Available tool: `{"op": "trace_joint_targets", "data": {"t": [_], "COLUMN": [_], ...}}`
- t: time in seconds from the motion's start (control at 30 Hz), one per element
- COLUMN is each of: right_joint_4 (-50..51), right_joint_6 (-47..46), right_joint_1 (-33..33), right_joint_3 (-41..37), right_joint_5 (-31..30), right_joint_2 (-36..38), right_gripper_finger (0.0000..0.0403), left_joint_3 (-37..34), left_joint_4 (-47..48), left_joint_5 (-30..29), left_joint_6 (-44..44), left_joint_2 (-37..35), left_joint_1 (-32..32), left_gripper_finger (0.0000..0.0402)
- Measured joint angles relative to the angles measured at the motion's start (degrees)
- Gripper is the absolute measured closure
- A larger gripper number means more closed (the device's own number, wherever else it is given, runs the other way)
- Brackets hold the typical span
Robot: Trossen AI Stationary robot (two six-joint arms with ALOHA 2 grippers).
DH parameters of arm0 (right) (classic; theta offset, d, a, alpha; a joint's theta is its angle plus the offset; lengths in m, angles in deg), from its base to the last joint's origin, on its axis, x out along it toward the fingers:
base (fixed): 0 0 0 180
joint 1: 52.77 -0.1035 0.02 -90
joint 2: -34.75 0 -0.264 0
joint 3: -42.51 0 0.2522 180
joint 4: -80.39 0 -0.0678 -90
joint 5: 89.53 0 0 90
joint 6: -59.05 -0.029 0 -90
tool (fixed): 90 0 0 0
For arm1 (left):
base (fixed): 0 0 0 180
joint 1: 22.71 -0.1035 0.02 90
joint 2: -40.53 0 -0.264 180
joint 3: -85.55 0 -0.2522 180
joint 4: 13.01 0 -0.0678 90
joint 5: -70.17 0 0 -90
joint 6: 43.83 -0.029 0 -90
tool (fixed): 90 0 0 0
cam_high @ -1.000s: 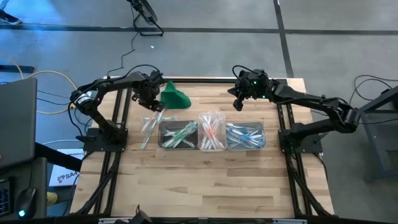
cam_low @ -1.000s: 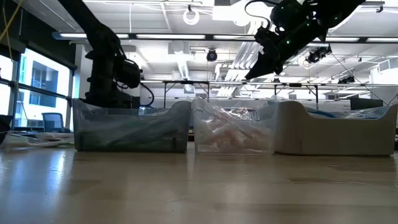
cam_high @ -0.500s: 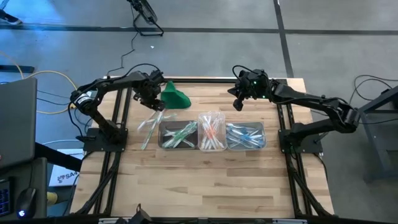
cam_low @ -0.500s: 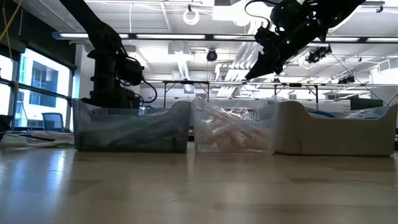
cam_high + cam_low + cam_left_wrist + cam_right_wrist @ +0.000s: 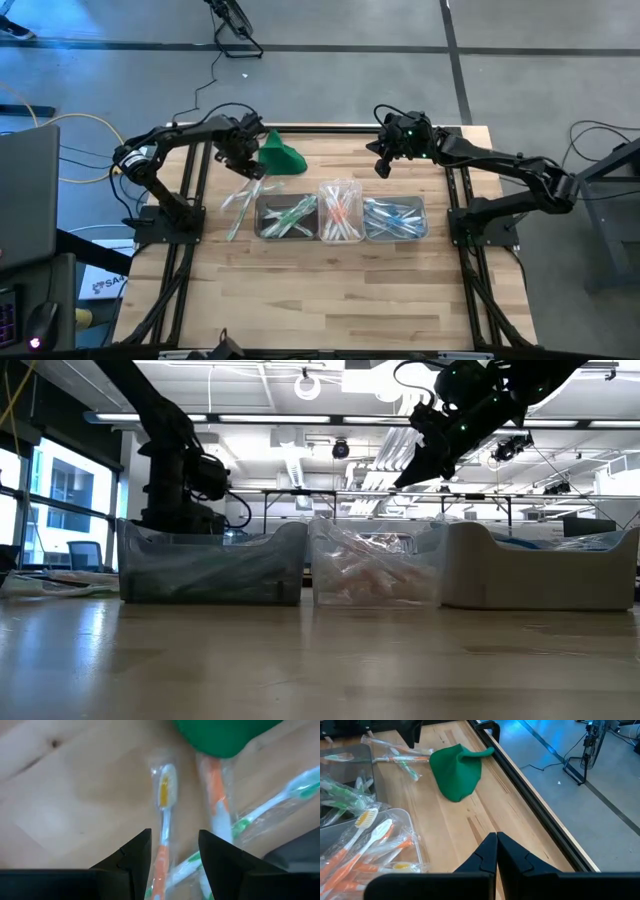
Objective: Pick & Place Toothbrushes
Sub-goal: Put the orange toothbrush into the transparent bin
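The left pincer (image 5: 171, 851) hovers, jaws apart, astride an orange-handled wrapped toothbrush (image 5: 164, 815) lying on the wooden desk (image 5: 75, 795) beside the green cloth lump (image 5: 225, 735); the toothbrushes there have shifted a little, grasp pending. The right pincer (image 5: 496, 846) waits, closed.

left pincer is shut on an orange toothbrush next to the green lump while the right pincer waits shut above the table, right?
Not quite: the left pincer is open, straddling the orange toothbrush without gripping it, as the left wrist view shows. The green lump and the shut, waiting right pincer are as you say.
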Motion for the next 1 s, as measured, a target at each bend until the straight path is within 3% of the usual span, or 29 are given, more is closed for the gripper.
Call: {"op": "trace_joint_targets", "data": {"t": [0.5,1.0], "right_joint_4": [-0.01,-0.01], "right_joint_6": [-0.08,-0.08], "right_joint_1": [0.0,0.0], "right_joint_3": [0.0,0.0], "right_joint_5": [0.01,0.01], "right_joint_2": [0.01,0.02], "right_gripper_finger": [0.0401,0.0401], "left_joint_3": [-7.27,-7.57], "left_joint_4": [-5.87,-6.14], "left_joint_5": [0.42,0.19], "left_joint_6": [2.14,3.04], "left_joint_2": [-0.02,-0.09], "left_joint_1": [0.09,0.09], "left_gripper_finger": [0.0242,0.0249]}}
